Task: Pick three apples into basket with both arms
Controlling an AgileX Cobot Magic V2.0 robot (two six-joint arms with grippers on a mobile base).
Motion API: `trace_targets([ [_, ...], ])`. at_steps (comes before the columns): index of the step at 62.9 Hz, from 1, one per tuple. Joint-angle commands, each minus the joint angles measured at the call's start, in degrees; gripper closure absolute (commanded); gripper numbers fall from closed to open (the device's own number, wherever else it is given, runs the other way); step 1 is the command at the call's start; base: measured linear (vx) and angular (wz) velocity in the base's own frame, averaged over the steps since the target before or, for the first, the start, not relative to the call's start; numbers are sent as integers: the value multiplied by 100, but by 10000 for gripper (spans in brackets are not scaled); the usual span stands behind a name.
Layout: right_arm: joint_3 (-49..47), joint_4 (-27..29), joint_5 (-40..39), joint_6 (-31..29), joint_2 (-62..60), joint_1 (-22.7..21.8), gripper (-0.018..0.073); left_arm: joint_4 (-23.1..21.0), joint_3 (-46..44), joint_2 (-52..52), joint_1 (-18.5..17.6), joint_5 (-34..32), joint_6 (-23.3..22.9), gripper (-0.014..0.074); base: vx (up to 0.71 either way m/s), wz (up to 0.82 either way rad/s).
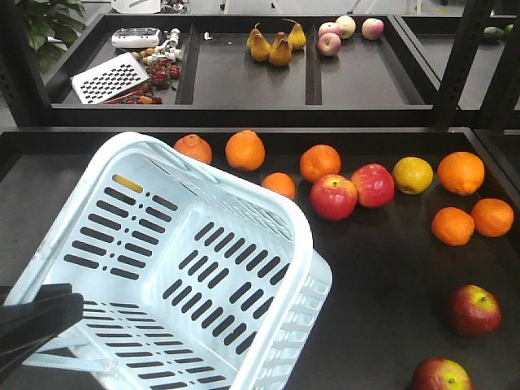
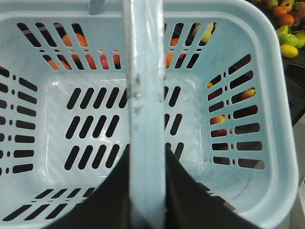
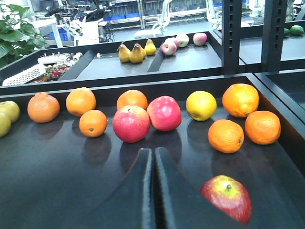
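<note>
At the left of the dark surface (image 1: 382, 268), the basket (image 1: 227, 180) is tilted, with its opening turned toward the front-facing camera and its slotted bottom in full view. The left gripper (image 1: 36, 321) is at the basket's near left corner. In the left wrist view, its two black fingers (image 2: 107, 200) are clamped on the handle (image 2: 145, 71), one on each side and touching it. The handle runs straight up the middle of that view, across the basket's opening.

In the right wrist view, the right gripper (image 3: 153, 155) has its fingers pressed together. Only a thin seam shows between them and nothing is held. It points along the surface toward the row of fruit.

Location of the apples:
- The first apple (image 1: 333, 197) and the second apple (image 1: 373, 184) lie touching each other near the middle of the surface, just right of the basket's far right corner. In the right wrist view they lie ahead of the right gripper's tips and apart from them, the first almost in line and slightly to the left.
- The third apple (image 1: 474, 310) lies on the near right part of the surface, well apart from the basket. In the right wrist view it is to the right of the fingers and apart from them.
- The fourth apple (image 1: 441, 375) is cut by the lower edge of the front-facing view.

All four apples rest on the surface, outside the basket. Oranges (image 1: 245, 150) and one yellow fruit (image 1: 413, 175) lie around the first two apples
</note>
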Motion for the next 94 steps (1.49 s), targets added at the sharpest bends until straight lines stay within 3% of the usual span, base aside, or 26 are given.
trace_targets([
  [1,77,-72,-432,3,-73,-36,566,-271,-170,-15,-16,-485,-24,603,6,-2],
  [94,77,-72,-432,3,-73,-36,566,-271,-170,-15,-16,-480,-24,603,0,0],
])
